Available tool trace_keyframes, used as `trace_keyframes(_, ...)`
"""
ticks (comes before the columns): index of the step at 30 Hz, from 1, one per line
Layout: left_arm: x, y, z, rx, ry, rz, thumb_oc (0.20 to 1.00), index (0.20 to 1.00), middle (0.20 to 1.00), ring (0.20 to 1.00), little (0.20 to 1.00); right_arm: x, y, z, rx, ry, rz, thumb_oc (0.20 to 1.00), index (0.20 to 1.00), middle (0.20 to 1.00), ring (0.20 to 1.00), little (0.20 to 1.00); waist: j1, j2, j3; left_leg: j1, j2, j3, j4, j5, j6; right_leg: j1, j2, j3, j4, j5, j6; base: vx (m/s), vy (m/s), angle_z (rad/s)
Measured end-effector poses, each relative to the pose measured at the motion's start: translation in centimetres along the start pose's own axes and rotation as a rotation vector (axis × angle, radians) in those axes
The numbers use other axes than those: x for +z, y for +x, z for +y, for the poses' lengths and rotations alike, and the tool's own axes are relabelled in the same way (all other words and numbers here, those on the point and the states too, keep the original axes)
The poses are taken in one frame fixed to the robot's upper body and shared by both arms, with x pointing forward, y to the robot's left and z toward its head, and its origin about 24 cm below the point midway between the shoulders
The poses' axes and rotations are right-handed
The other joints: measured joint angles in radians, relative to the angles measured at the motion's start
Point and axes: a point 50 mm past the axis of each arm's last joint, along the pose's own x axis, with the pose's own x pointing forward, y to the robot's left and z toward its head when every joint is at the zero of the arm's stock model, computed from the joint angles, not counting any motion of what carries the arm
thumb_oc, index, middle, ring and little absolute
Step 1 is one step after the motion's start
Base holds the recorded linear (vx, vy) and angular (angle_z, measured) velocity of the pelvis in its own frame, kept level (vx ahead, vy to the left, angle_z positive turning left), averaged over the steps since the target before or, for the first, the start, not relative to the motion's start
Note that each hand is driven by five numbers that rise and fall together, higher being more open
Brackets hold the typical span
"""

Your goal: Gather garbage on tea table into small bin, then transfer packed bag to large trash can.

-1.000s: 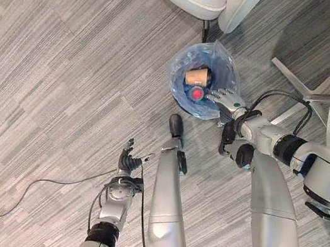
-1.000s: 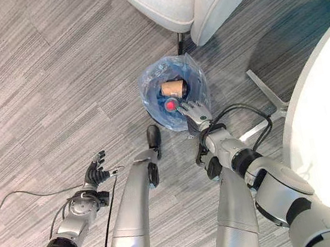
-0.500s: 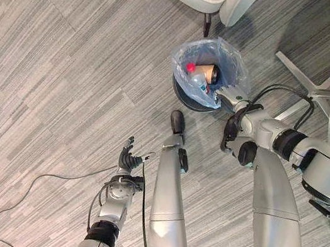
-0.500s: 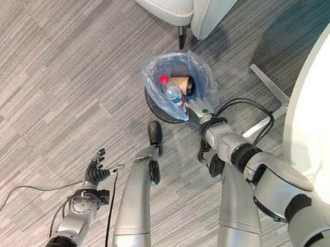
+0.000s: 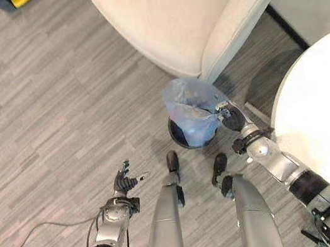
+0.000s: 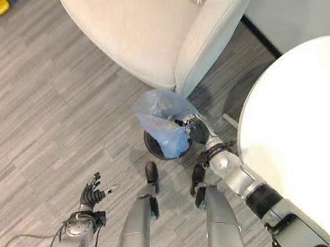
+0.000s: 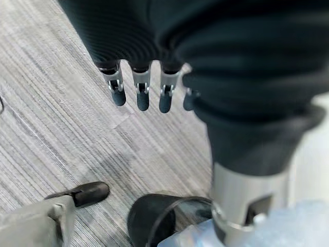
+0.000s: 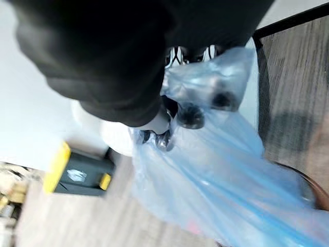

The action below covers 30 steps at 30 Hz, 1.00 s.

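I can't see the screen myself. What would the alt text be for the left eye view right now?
The robot's right hand grips a blue plastic bag by its top, the bag partly lifted out of a small dark bin on the grey floor. Its left hand hangs open lower left; a pale armchair and white round table stand nearby.

The floor (image 5: 34, 108) is a grey carpet with thin streaks in lighter and darker tones, laid in wide bands. A big cream armchair (image 5: 166, 21) stands at about 12 o'clock, and its rounded seat edge hangs over the carpet. At about 3 o'clock the round white table (image 5: 323, 115) comes in with its curved rim. At 11 o'clock, at the far edge, a small dark and yellow object (image 5: 19, 1) lies on the carpet. The light is soft and even.
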Motion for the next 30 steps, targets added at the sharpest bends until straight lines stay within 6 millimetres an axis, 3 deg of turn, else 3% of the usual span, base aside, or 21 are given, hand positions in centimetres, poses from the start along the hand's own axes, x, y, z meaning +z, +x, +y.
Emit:
trace_keyframes(7,-3.6,-2.2,0.0,0.004,-0.047,0.105,1.0,1.0,1.0,1.0,1.0,0.9,-2.4,0.9,0.065,0.229,-0.051,0.2,0.2,0.2,0.2,0.2,-0.01,-0.003,-0.023,0.347,0.012,0.029,-0.186,0.004,-0.007,0.345,0.047,0.005,-0.224,0.04,0.046,0.12,0.045,-0.17)
trace_keyframes(14,-6.4,-4.4,0.2,-0.008,-0.06,0.187,1.0,1.0,1.0,1.0,1.0,0.6,-3.2,1.3,0.135,0.287,-0.045,0.2,0.2,0.2,0.2,0.2,-0.011,0.011,-0.111,0.504,0.012,0.067,-0.291,0.023,0.004,0.495,0.069,0.029,-0.367,0.087,0.062,0.12,0.079,-0.17)
trace_keyframes(18,-7.2,-5.5,0.0,-0.032,-0.034,0.203,1.0,1.0,1.0,1.0,1.0,2.5,-3.2,1.2,0.184,0.279,-0.129,0.2,0.2,0.2,0.2,0.2,-0.006,0.016,-0.133,0.588,0.006,0.1,-0.332,0.023,0.008,0.56,0.078,0.067,-0.404,0.118,0.064,0.02,0.057,-0.27)
trace_keyframes(21,-6.9,-5.2,-0.1,-0.04,-0.037,0.192,1.0,1.0,1.0,1.0,1.0,3.3,-2.9,1.0,0.188,0.275,-0.175,0.2,0.2,0.2,0.2,0.2,-0.007,0.016,-0.143,0.599,0.002,0.109,-0.337,0.023,0.009,0.567,0.078,0.091,-0.397,0.119,0.07,-0.16,-0.008,-0.17)
trace_keyframes(23,-5.5,-4.2,-0.1,-0.045,-0.035,0.147,1.0,1.0,1.0,1.0,1.0,3.3,-2.8,0.6,0.19,0.22,-0.181,0.2,0.2,0.2,0.2,0.2,-0.007,0.018,-0.142,0.552,0.004,0.089,-0.283,0.018,0.013,0.522,0.081,0.173,-0.321,0.094,0.106,-0.21,-0.074,0.29)
trace_keyframes(26,-4.6,-3.7,-0.1,-0.049,-0.034,0.116,1.0,1.0,1.0,1.0,1.0,3.2,-2.5,0.7,0.197,0.201,-0.179,0.2,0.2,0.2,0.2,0.2,0.006,0.025,-0.134,0.518,0.02,0.07,-0.253,0.02,0.02,0.504,0.094,0.199,-0.255,0.052,0.116,-0.13,-0.092,0.29)
trace_keyframes(28,-4.3,-3.7,0.1,-0.05,-0.029,0.101,1.0,1.0,1.0,1.0,1.0,3.4,-2.4,0.6,0.192,0.195,-0.186,0.2,0.2,0.2,0.2,0.2,0.009,0.011,-0.131,0.503,0.02,0.061,-0.25,0.02,0.017,0.479,0.096,0.202,-0.213,0.009,0.081,-0.25,-0.253,0.35)
trace_keyframes(29,-4.1,-3.8,-0.4,-0.057,-0.044,0.096,1.0,1.0,1.0,1.0,1.0,3.3,-2.3,0.2,0.172,0.194,-0.184,0.2,0.2,0.2,0.2,0.2,0.031,0.039,-0.132,0.456,0.052,0.043,-0.223,0.035,0.021,0.438,0.13,0.2,-0.09,-0.061,0.09,-0.19,-0.246,0.32)
trace_keyframes(30,-3.8,-3.8,-0.3,-0.054,-0.052,0.076,1.0,1.0,1.0,1.0,1.0,3.0,-2.5,0.1,0.157,0.194,-0.174,0.2,0.2,0.2,0.2,0.2,0.037,0.046,-0.134,0.435,0.069,0.02,-0.217,0.039,0.016,0.435,0.151,0.188,-0.034,-0.11,0.09,-0.14,-0.168,0.47)
